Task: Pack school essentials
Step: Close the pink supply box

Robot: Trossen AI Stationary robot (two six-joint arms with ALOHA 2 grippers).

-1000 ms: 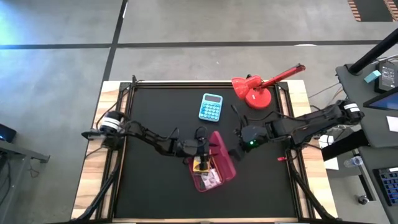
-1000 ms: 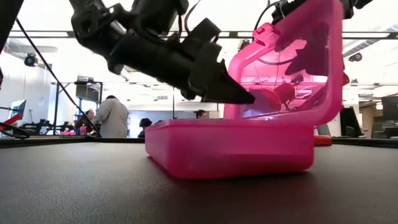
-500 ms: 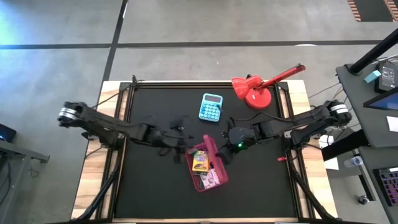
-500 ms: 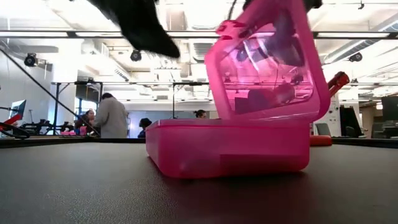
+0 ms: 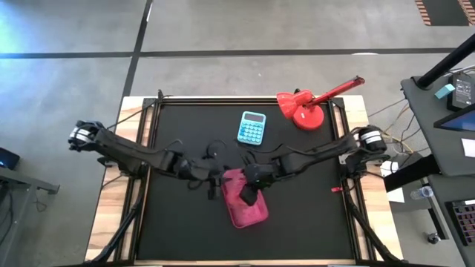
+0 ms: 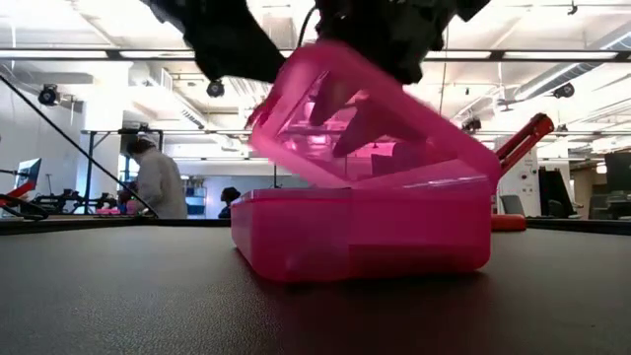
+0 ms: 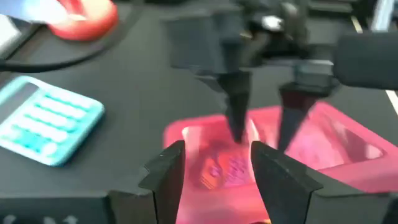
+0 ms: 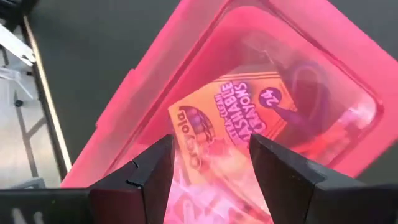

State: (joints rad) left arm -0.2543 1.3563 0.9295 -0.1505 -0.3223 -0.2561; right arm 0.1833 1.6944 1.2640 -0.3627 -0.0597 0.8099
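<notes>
The pink translucent case [image 5: 245, 199] sits mid-table. Its base [image 6: 365, 235] is flat on the table, and its lid [image 6: 375, 128] is tilted low over it, hinged on the side toward the table's right. A printed crayon box [image 8: 230, 118] shows through the lid; other essentials show through too. My right gripper [image 5: 250, 189] is open above the lid, fingers pointing down. My left gripper [image 5: 214, 180] is open and hovers just left of the case, touching nothing; its fingers [image 7: 166, 177] frame the case in its own wrist view. My right gripper [image 7: 262, 134] is open, and its fingertips [image 7: 238, 127] meet the lid's top face [image 8: 267, 74] from above, slanting in from the table's right. The lid is held tilted, its free edge [image 6: 271, 118] raised above the base. The exact touching spot is blurred.
A light-blue calculator [image 5: 251, 127] lies beyond the case toward the far edge, and a red desk lamp [image 5: 304, 107] stands at the far right. People [image 6: 158, 182] stand in the room behind the table. Bare black table lies on the near side.
The lid has swung from upright down to a low tilt over the base. My right gripper moved toward the table's left, following the lid over the case. My left gripper drew back out of the case toward the left and rose.
</notes>
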